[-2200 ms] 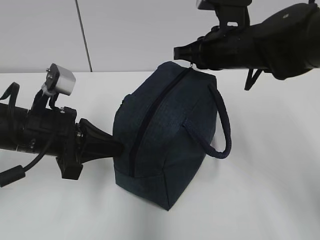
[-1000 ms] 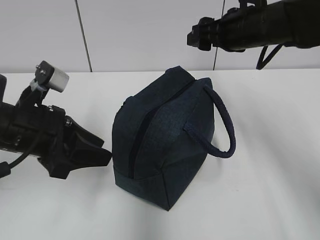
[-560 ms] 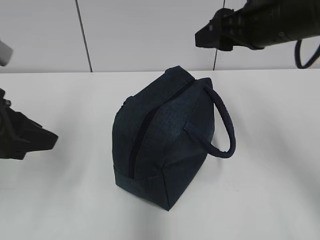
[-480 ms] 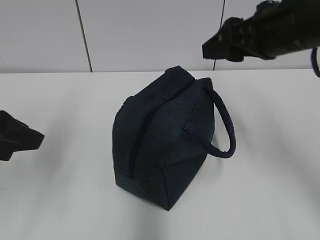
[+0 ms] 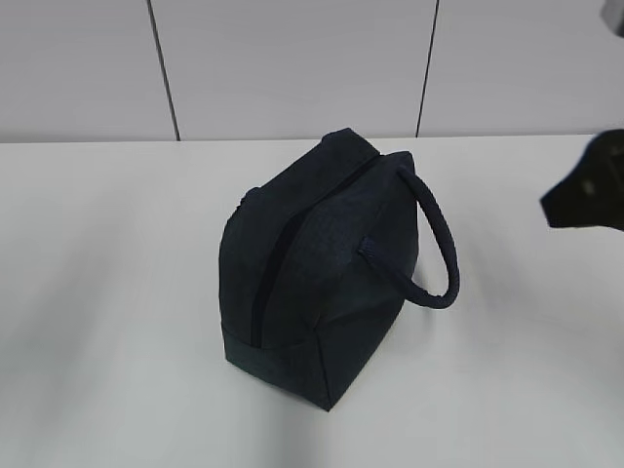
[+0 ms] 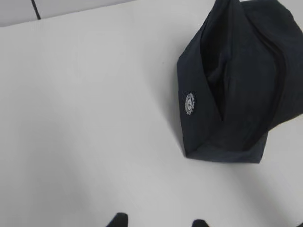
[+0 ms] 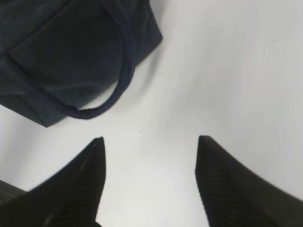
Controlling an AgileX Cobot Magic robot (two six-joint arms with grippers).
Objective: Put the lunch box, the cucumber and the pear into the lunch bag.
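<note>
The dark navy lunch bag (image 5: pixel 317 263) stands zipped shut in the middle of the white table (image 5: pixel 117 292), one loop handle (image 5: pixel 436 249) hanging off its right side. It also shows in the left wrist view (image 6: pixel 236 85) and the right wrist view (image 7: pixel 66 52). The lunch box, the cucumber and the pear are out of view. My right gripper (image 7: pixel 150 142) is open and empty over bare table to the right of the bag; it shows as a dark shape at the right edge of the exterior view (image 5: pixel 585 195). My left gripper (image 6: pixel 159 222) is open and empty, well away from the bag, out of the exterior view.
A grey panelled wall (image 5: pixel 292 68) runs behind the table's far edge. A small round white logo (image 6: pixel 190 102) marks the bag's end panel.
Both arms have pulled back from the bag: the left one left the exterior view to the left, the right one moved right and down. The bag has not moved.
</note>
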